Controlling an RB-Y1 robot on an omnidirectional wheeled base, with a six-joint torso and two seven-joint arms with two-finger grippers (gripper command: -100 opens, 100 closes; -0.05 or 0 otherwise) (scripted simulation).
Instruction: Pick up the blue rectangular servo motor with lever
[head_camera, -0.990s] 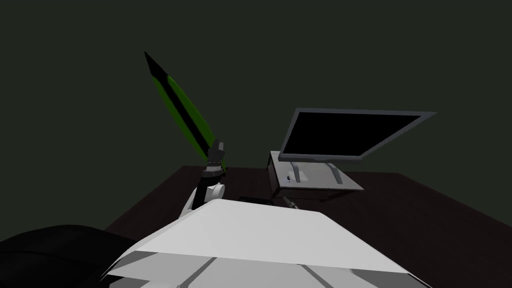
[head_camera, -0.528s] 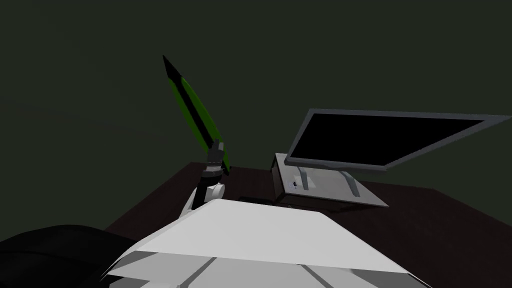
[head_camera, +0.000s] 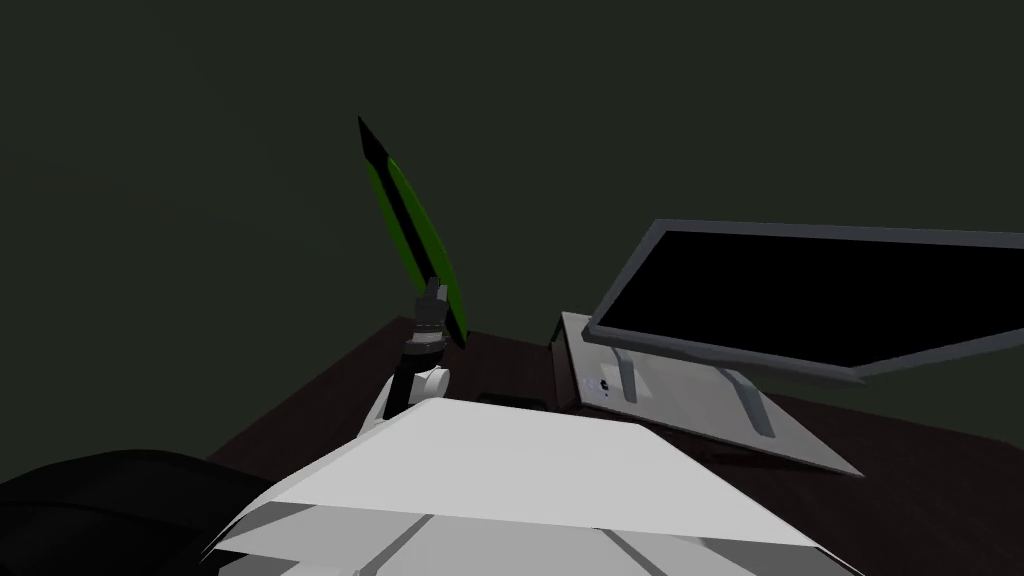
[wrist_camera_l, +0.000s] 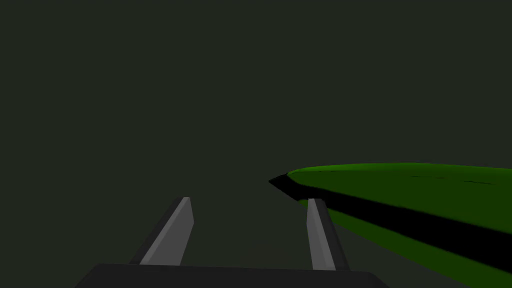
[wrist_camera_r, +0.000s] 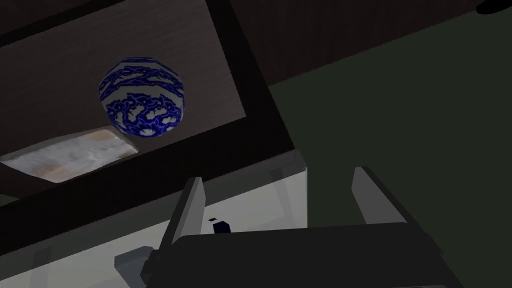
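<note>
A small dark blue block, seemingly the servo motor (head_camera: 604, 388), sits on the pale grey stand (head_camera: 690, 412) under the monitor. In the right wrist view the blue block (wrist_camera_r: 221, 226) lies just past my right gripper (wrist_camera_r: 282, 197), close to one finger; the fingers stand open and empty. My left gripper (head_camera: 432, 297) is raised beside a leaning green and black board (head_camera: 410, 235). Its fingers are open around nothing (wrist_camera_l: 248, 200), with the board's tip (wrist_camera_l: 400, 192) just off one finger.
A wide dark monitor (head_camera: 830, 300) overhangs the grey stand on the dark brown desk (head_camera: 320, 400). Seen from the right wrist, a blue-and-white patterned ball (wrist_camera_r: 141, 96) and a pale flat slab (wrist_camera_r: 70, 155) lie on a dark shelf beyond the grey stand.
My head's view has swung left and closer: the monitor, stand and green board have slid rightward, and the monitor looms larger. The left arm holds the same raised pose.
</note>
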